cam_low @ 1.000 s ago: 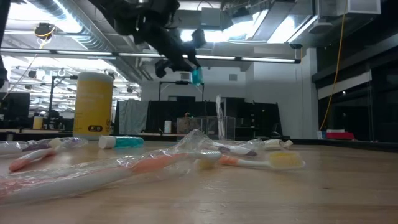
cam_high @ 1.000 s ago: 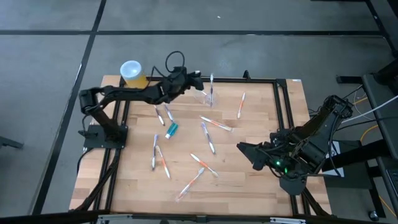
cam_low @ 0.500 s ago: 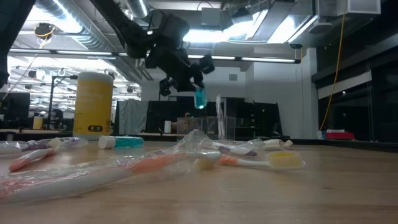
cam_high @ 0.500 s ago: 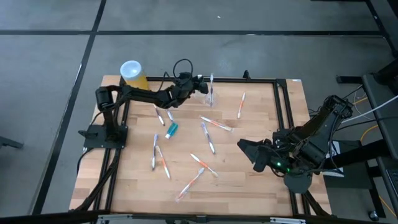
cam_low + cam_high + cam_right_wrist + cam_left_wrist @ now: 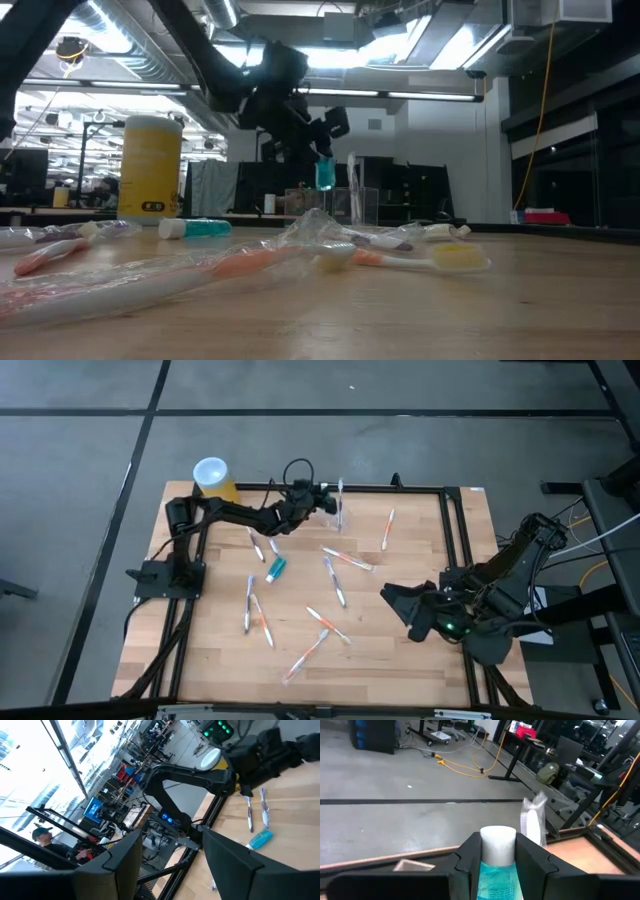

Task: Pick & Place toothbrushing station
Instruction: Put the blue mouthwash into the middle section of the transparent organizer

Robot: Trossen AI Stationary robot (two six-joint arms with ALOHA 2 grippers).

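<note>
Holding a teal tube (image 5: 494,862) with a white cap between its jaws, the left gripper (image 5: 318,499) hangs just beside the clear toothbrushing station (image 5: 331,512) at the table's far edge. The right gripper (image 5: 392,600) waits with jaws wide near the table's (image 5: 400,650) right side.

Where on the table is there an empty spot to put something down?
Bare wood lies along the near edge of the table and in its far right corner past the orange toothbrush. The middle is crowded with wrapped toothbrushes and a teal tube.

Open right pincer (image 5: 172,855) faces teal tube (image 5: 260,839).
</note>
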